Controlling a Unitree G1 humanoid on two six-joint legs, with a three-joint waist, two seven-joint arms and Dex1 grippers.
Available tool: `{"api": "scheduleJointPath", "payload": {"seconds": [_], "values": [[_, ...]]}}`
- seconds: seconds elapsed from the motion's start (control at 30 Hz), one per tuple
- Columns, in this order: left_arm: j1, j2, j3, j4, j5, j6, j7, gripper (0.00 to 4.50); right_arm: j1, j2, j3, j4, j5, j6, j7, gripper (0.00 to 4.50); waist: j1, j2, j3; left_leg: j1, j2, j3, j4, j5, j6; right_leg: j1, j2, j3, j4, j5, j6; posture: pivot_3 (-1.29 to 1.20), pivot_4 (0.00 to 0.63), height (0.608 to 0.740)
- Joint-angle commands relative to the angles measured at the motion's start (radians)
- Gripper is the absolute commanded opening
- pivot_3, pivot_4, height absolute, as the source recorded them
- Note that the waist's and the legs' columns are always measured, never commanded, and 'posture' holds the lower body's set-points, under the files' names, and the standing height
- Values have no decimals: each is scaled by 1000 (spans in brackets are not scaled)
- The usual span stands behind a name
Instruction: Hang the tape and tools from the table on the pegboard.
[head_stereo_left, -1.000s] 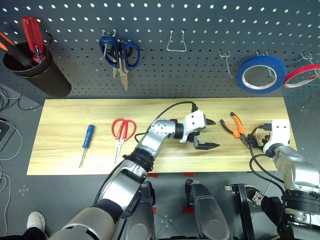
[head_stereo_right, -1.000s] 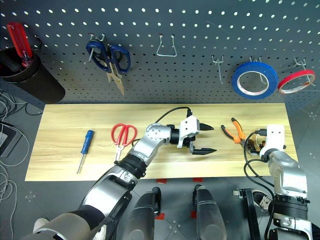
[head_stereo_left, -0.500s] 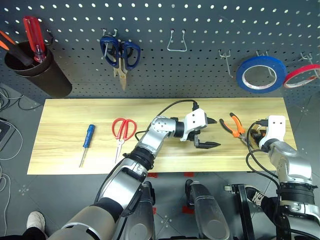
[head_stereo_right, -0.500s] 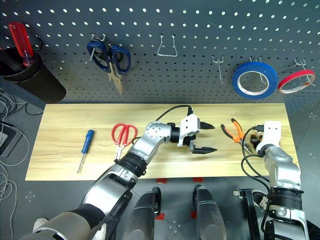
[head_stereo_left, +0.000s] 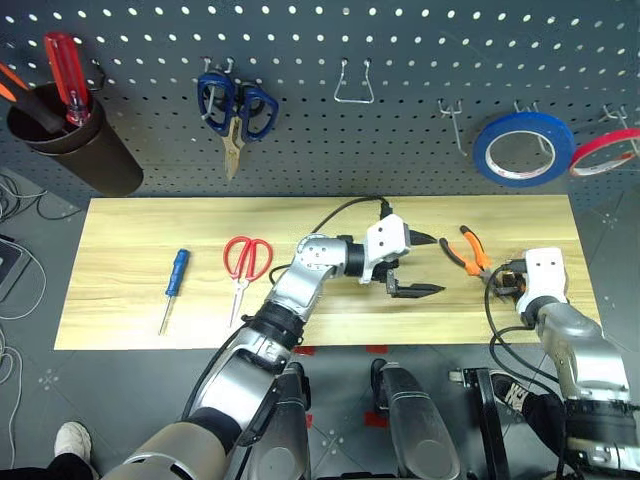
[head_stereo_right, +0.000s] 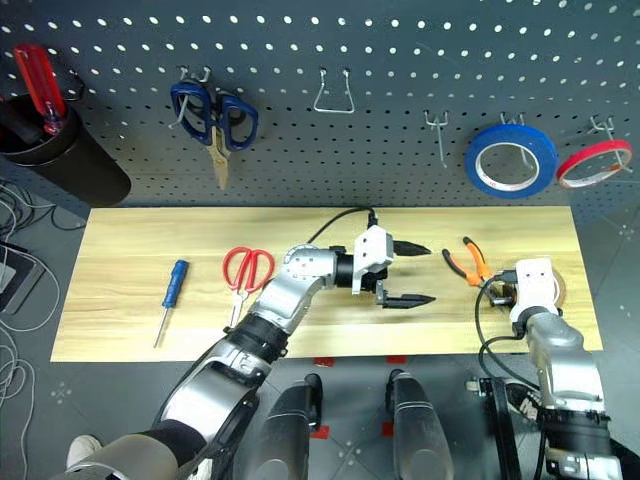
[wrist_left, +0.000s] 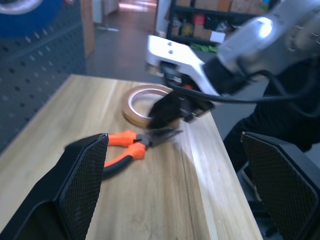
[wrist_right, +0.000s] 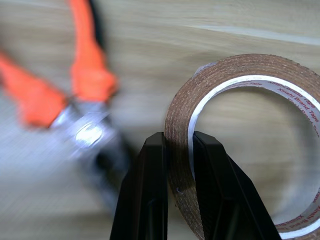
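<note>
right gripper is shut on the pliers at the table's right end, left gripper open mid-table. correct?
Not quite. The right gripper is shut on the wall of the tan tape ring, not on the pliers, which lie beside it untouched; the right wrist view shows this. The rest holds: it is at the table's right end, and the left gripper is open mid-table.

From my head cameras, the right end effector hides most of the tape; I catch just a tan sliver past its white housing. In the right wrist view the tape's ring runs off the picture's edge, and the pliers beside the fingers are smeared. The red roll on the pegboard is cut by the frame.
</note>
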Motion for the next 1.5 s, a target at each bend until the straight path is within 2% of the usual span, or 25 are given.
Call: {"api": "scheduleJointPath", "payload": {"seconds": [0.03, 0.23, 0.37, 0.5, 0.63, 0.83, 1.13, 1.4, 1.5], "values": [[81, 34, 21, -201, -40, 108, 47, 4500, 73, -25, 6, -192, -30, -41, 9, 437, 0, 2, -2, 0, 0, 0, 0, 1, -2, 0, 0, 0, 0, 0, 0, -97, 371, 740], [292, 149, 79, -572, -99, 351, 158, 4500, 231, -26, 114, -450, -100, -198, 38, 437, 0, 5, -28, 0, 1, -2, -2, 3, -5, -1, 1, -2, -1, 0, 0, -77, 300, 740], [379, 161, 119, -706, -121, 447, 270, 4500, 283, -40, 209, -458, -161, -392, 79, 437, 4, 5, -61, 0, 0, -3, -1, 4, -7, 0, 0, -2, -1, 0, 0, -23, 251, 740], [440, 149, 159, -788, -123, 483, 383, 4500, 310, -53, 213, -386, -182, -551, 103, 437, 15, 0, -100, 1, -2, -4, -1, 4, -7, 3, -2, -4, -2, 0, 1, 24, 230, 740], [461, 105, 184, -821, -112, 502, 511, 4500, 258, -68, 264, -251, -280, -740, 86, 437, 27, -5, -131, 2, -2, -5, -1, 4, -7, 4, -2, -4, -2, 0, 1, 81, 205, 740], [468, 76, 151, -861, -125, 514, 579, 4500, 56, -25, 296, -28, -424, -950, -37, 437, 39, -7, -162, 3, -2, -4, -1, 4, -7, 4, -1, -3, -2, 0, 0, 127, 187, 740], [370, 84, 104, -759, -134, 467, 529, 4500, -125, -33, 271, 219, -394, -1108, -37, 437, 85, -6, -178, 3, -2, -4, 2, 4, -7, 5, -1, -3, 0, 1, -1, 145, 170, 740], [313, 60, 87, -683, -142, 439, 511, 4500, -158, -7, 279, 298, -316, -1057, 50, 437, 86, -7, -189, 3, -1, -3, 3, 4, -6, 5, 0, -3, 0, 1, -2, 123, 175, 740], [314, 49, 88, -681, -161, 453, 506, 4500, -141, 3, 264, 283, -285, -1029, 71, 1434, 85, -7, -189, 3, -1, -3, 3, 4, -6, 5, 0, -3, 0, 1, -2, 115, 179, 740]]}}
